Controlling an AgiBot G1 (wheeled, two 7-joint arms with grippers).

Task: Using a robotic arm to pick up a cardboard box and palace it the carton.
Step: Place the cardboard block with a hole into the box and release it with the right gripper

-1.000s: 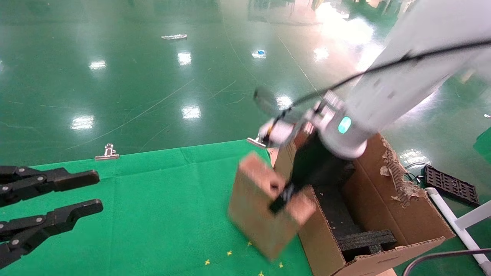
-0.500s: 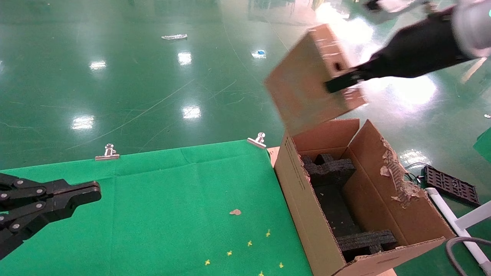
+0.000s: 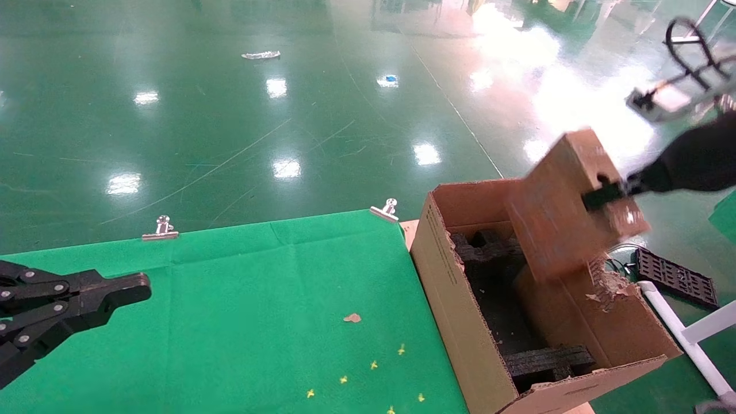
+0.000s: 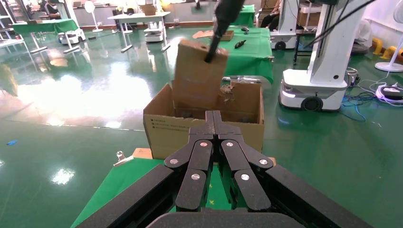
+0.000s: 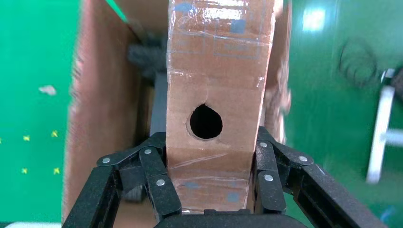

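My right gripper [image 3: 601, 198] is shut on the small brown cardboard box [image 3: 552, 230] and holds it tilted in the air over the far right part of the open carton [image 3: 454, 287]. In the right wrist view the fingers [image 5: 159, 185] clamp the box's narrow taped side [image 5: 216, 71] below its round hole, with the carton [image 5: 95, 118] beneath. Black foam inserts [image 3: 546, 359] lie inside the carton. My left gripper [image 3: 141, 286] is shut and empty over the green table's left side; its wrist view [image 4: 213, 116] shows the box [image 4: 197, 80] above the carton [image 4: 161, 135].
The green cloth table [image 3: 259, 299] has two metal clips [image 3: 161, 229] [image 3: 386, 211] at its far edge and a small cardboard scrap [image 3: 352, 317]. The carton stands against the table's right edge. A black tray [image 3: 675, 279] and white pipe [image 3: 684, 339] lie right of the carton.
My right gripper lifted the box from the table edge, swung it high above the carton, then lowered it to the right over the carton. My left gripper closed.
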